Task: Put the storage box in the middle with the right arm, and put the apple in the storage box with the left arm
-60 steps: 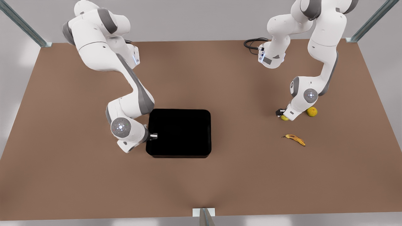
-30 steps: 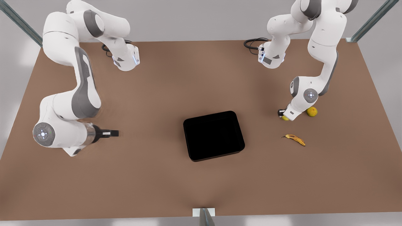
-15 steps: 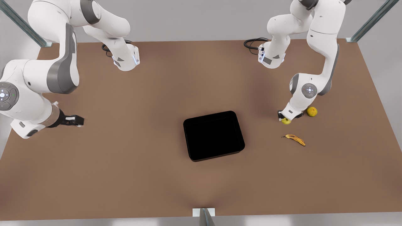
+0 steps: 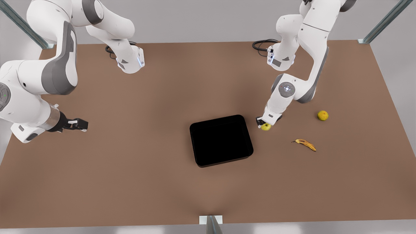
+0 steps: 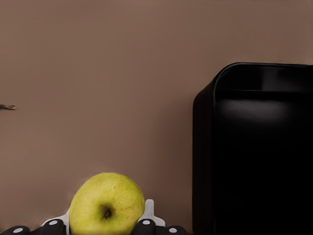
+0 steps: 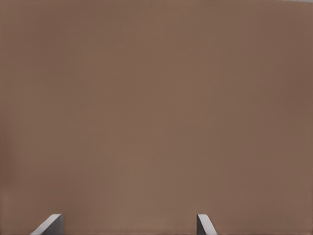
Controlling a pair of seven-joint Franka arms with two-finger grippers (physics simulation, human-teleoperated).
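Small round yellow-green apple (image 4: 266, 127) is clamped in left tool (image 4: 264, 123), just beside glossy black rectangular storage box (image 4: 221, 140) at mid-surface (image 4: 162, 182). Right tool (image 4: 79, 124) waits, fingers apart, near surface's edge. Box placement looks done; next, carry apple over rim, release.
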